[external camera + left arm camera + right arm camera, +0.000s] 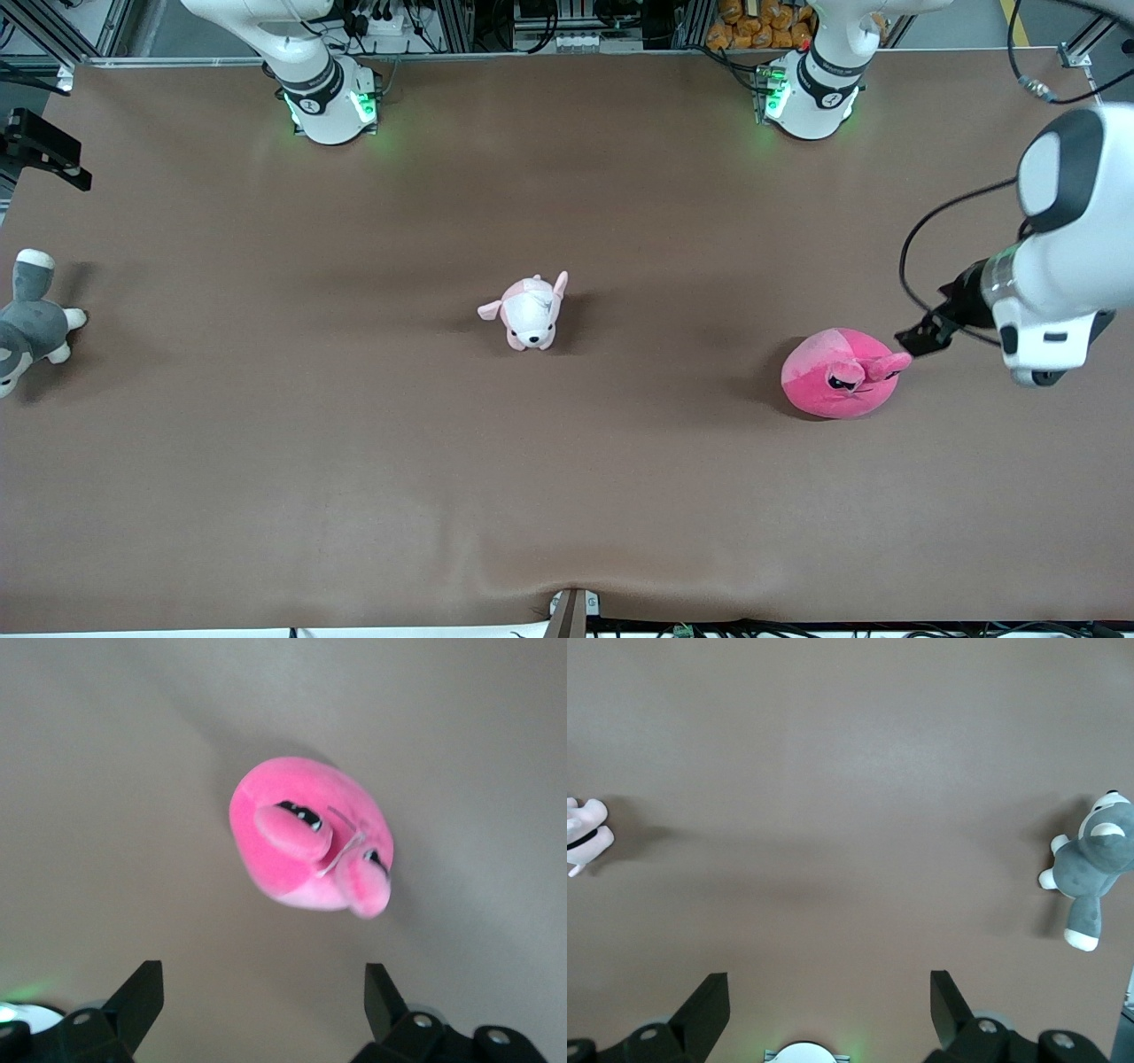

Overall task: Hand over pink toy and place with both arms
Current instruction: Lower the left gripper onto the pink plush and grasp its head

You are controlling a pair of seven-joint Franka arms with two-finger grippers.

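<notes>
The pink toy, a round hot-pink plush with dark squinting eyes and floppy nubs, lies on the brown table toward the left arm's end. My left gripper hangs in the air just beside the toy, apart from it. In the left wrist view the toy lies ahead of the left gripper, whose jaws stand wide open and empty. My right gripper is open and empty, up over the table near its own base; the front view shows it at its far left edge.
A pale pink-and-white plush puppy sits mid-table; its edge shows in the right wrist view. A grey-and-white plush animal lies at the right arm's end, also in the right wrist view. The black thing there is my right gripper, in the air.
</notes>
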